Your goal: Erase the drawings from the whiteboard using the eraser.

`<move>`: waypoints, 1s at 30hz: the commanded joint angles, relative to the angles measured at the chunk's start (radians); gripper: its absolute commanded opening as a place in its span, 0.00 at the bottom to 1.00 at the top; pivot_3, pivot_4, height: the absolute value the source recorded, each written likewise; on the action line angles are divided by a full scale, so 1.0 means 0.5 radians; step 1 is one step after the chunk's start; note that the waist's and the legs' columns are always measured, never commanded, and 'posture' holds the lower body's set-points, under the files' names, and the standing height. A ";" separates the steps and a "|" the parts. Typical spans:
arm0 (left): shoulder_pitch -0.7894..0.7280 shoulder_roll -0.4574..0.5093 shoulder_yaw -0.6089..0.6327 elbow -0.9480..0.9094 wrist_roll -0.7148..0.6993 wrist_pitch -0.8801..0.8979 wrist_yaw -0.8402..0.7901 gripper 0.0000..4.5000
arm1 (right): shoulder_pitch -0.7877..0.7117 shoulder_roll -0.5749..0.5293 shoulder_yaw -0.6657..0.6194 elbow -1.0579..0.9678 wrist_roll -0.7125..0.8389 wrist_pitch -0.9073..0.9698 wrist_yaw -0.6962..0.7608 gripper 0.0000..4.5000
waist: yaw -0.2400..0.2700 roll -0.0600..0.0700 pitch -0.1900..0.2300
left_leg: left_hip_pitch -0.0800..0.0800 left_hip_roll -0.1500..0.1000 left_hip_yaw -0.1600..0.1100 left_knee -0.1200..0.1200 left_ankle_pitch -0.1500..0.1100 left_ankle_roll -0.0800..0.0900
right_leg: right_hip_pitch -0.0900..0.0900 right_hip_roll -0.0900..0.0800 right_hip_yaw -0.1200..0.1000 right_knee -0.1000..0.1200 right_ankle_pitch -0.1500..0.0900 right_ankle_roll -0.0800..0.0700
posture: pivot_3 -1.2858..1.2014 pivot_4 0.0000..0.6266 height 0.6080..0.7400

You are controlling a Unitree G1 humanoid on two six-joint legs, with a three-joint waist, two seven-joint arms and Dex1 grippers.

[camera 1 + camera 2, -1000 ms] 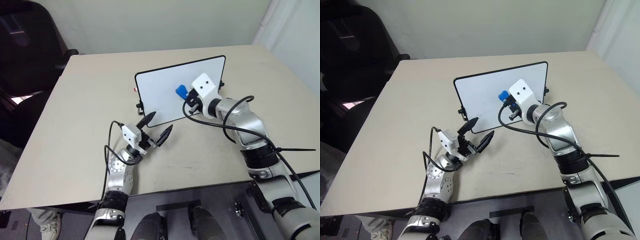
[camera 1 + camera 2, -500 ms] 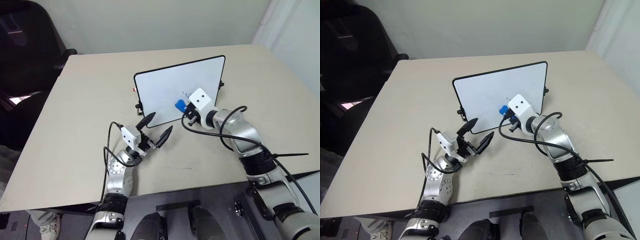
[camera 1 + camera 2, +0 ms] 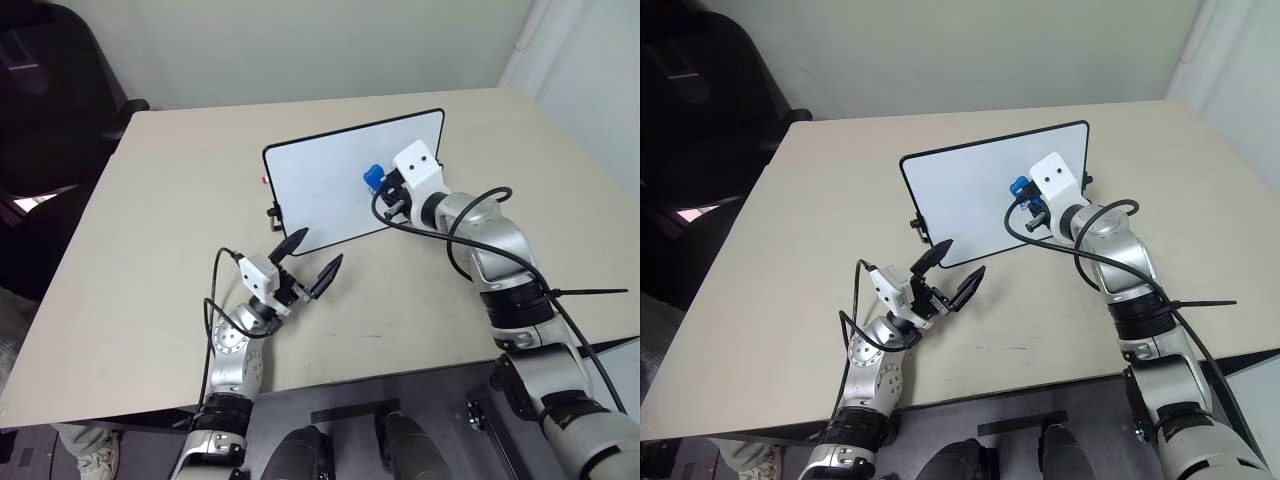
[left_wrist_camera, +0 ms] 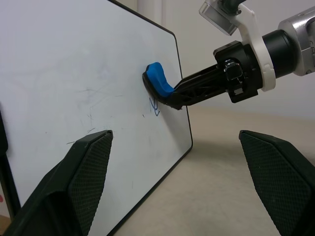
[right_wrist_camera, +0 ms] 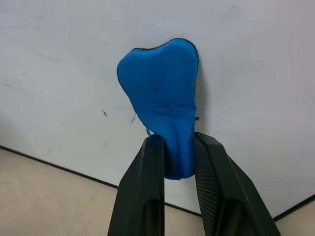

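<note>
The whiteboard [image 3: 320, 195] stands upright on its clip feet in the middle of the table. My right gripper [image 3: 385, 188] is shut on the blue eraser [image 3: 374, 178] and presses it against the board's right part. In the left wrist view, a few faint blue strokes of the drawings [image 4: 154, 105] sit just below the eraser [image 4: 156, 81]. The right wrist view has the eraser [image 5: 160, 98] pinched between the fingers [image 5: 147, 196], flat on the white face. Nearer the front, my left gripper [image 3: 318, 247] is open and empty, pointing at the board's lower edge.
The beige table [image 3: 150, 250] has bare room on both sides of the board and in front of it. A black chair [image 3: 50, 90] stands off the table's far left corner. A pale curtain [image 3: 580, 60] hangs at the right.
My right gripper slid the eraser down the board, then back up toward the upper right. The scribble, uncovered half a second ago, is now just below the eraser. The left gripper stayed put.
</note>
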State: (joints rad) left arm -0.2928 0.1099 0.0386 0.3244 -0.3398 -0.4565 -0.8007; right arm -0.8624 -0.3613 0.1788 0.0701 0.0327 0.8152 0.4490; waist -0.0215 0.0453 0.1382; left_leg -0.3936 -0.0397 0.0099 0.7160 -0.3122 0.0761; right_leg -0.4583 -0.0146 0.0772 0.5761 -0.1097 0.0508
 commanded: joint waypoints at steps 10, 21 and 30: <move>0.016 -0.010 -0.013 0.019 -0.005 -0.004 0.006 1.00 | 0.092 0.000 0.113 -0.063 -0.075 0.044 0.017 0.17 | 0.000 0.000 0.000 | 0.000 0.000 0.000 0.000 0.000 -0.001 | 0.000 0.000 0.000 0.001 0.000 0.000 | 0.52 0.24 0.90; -0.009 -0.013 -0.010 0.062 -0.002 -0.012 0.003 1.00 | -0.120 0.050 -0.125 -0.083 -0.004 0.006 -0.070 0.17 | 0.000 0.000 0.000 | 0.000 0.000 0.000 0.000 0.001 -0.001 | -0.001 0.000 0.000 0.002 0.002 -0.002 | 0.52 0.24 0.90; -0.032 -0.023 -0.011 0.089 0.006 -0.029 0.008 1.00 | 0.024 0.039 0.010 0.078 -0.089 0.040 -0.032 0.17 | 0.000 0.000 0.000 | 0.002 0.000 0.000 0.000 0.001 -0.001 | 0.000 0.000 0.000 0.002 0.003 -0.003 | 0.52 0.24 0.90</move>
State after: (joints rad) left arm -0.3109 0.1062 0.0390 0.3569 -0.3378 -0.4567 -0.8008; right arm -0.8661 -0.3430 0.1619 0.0924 0.0053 0.8276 0.4395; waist -0.0216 0.0451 0.1381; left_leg -0.3921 -0.0397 0.0098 0.7162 -0.3118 0.0755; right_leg -0.4585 -0.0146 0.0772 0.5768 -0.1083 0.0491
